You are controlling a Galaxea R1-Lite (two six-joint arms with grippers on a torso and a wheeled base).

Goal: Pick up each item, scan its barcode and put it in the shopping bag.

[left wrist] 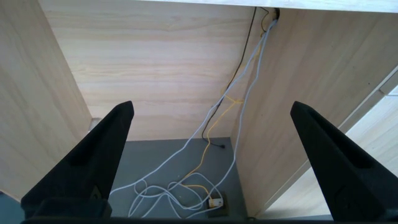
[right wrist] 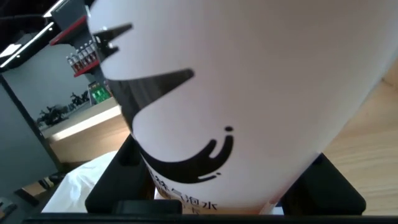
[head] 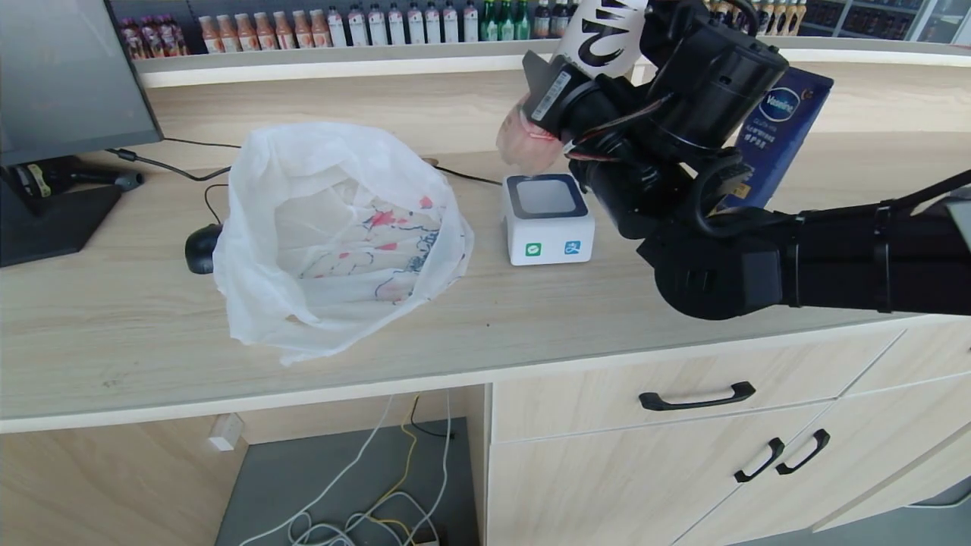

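Note:
My right gripper (head: 567, 89) is shut on a bottle (head: 603, 34) with a white-and-black label and a pink drink in its lower end. The bottle hangs tilted just above the white barcode scanner box (head: 548, 218) on the counter, its pink end toward the scanner's glass. In the right wrist view the bottle (right wrist: 236, 93) sits between my dark fingers (right wrist: 115, 183). The white plastic shopping bag (head: 334, 235) stands open left of the scanner, with red-and-blue print showing inside. My left gripper (left wrist: 211, 162) is open below the counter, over cables (left wrist: 186, 186) on the floor.
A blue box (head: 781, 129) stands behind my right arm. A black mouse (head: 201, 249) lies left of the bag, with a monitor (head: 68, 76) and hand scanner (head: 91, 178) at far left. Drawers (head: 698, 398) sit under the counter edge.

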